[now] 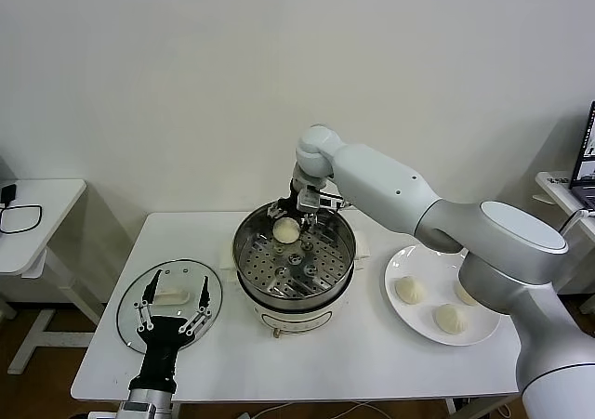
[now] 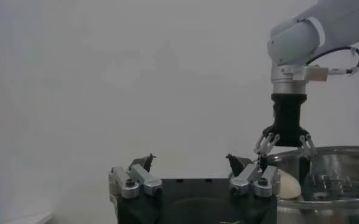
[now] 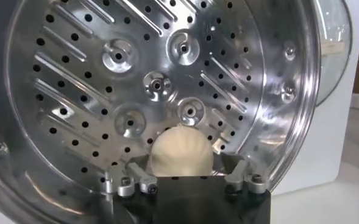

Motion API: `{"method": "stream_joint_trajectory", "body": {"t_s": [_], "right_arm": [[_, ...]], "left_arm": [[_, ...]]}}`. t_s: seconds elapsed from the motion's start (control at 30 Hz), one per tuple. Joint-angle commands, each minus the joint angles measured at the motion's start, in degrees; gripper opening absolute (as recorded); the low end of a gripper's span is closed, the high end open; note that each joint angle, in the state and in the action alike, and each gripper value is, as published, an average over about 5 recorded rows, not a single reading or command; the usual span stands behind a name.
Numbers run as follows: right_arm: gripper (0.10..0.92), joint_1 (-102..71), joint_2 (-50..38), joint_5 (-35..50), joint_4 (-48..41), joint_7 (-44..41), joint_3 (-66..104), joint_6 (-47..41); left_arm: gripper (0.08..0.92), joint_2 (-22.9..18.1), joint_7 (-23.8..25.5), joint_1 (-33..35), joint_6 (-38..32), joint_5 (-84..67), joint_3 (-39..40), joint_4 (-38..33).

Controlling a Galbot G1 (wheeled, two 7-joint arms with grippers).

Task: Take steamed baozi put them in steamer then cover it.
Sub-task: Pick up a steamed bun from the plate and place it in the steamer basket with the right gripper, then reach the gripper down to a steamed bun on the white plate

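White table (image 1: 372,345) | right end effector (image 1: 299,216) releasing baozi (image 1: 286,230) over steamer (image 1: 294,294) far rim | left end effector (image 1: 174,302) released

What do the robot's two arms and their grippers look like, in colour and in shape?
The right arm has smooth rounded shells, white with grey joints, and a thin black cable near its wrist. The right gripper and the left gripper are black, with silver metal fingers joined by screws.
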Motion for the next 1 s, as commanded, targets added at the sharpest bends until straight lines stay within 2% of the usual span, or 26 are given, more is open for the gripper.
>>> {"method": "stream_joint_trajectory", "body": {"t_s": [0.03, 0.23, 0.4, 0.63, 1.0], "right_arm": [[0.822, 3.47, -7.77, 13.06, 8.28, -5.89, 0.33, -5.25], [0.823, 12.05, -23.48, 34.87, 13.77, -11.86, -7.19, -24.98], [0.823, 14.16, -33.15, 41.88, 11.43, -14.72, -12.99, -39.52], [0.823, 8.39, -38.8, 45.84, 8.98, -13.09, -18.18, -46.49], [0.823, -1.19, -37.26, 43.63, 7.01, -8.42, -17.28, -47.8]], "left_arm": [[0.823, -0.11, 0.02, 0.02, 0.11, -0.02, 0.13, 0.04], [0.823, -0.12, 0.09, -0.03, 0.32, 0.11, 0.42, 0.01], [0.823, 0.08, 0.17, -0.08, 0.48, 0.17, 0.65, -0.07], [0.823, 0.23, 0.14, -0.25, 0.73, 0.17, 0.93, -0.2], [0.823, -0.09, 0.0, -0.08, 0.66, 0.25, 0.96, 0.07]]}}
